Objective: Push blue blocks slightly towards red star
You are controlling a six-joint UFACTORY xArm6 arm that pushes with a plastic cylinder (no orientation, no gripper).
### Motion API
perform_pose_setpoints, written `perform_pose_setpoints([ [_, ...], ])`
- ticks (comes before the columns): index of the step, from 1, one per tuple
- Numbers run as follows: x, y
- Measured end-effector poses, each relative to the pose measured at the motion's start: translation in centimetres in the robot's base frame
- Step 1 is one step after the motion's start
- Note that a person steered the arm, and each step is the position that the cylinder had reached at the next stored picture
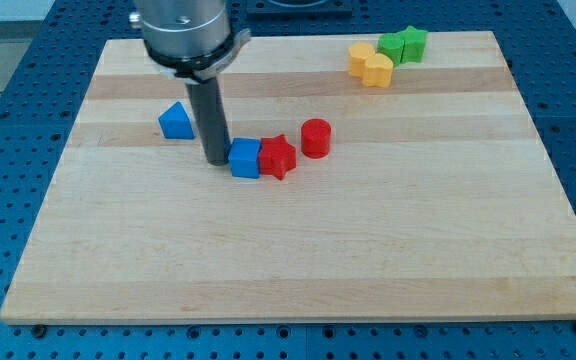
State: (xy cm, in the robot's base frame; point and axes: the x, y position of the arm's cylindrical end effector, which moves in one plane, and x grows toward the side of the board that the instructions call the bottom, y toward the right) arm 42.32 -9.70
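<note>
Just right of my tip [216, 160], the blue cube [245, 158] touches the red star [278, 156].

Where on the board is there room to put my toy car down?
The whole stretch of board below the blue cube and red star is bare. It's crowded where my tip meets the blue cube, with the blue triangle to the view's left.
</note>
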Motion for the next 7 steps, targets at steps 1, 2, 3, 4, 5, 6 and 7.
perform_pose_setpoints([
  [1, -2.7, -4.0],
  [2, -3.2, -4.6],
  [3, -7.2, -0.1],
  [4, -11.5, -1.3],
  [5, -11.2, -9.9],
  [6, -8.2, -13.1],
  [7, -5.1, -7.6],
])
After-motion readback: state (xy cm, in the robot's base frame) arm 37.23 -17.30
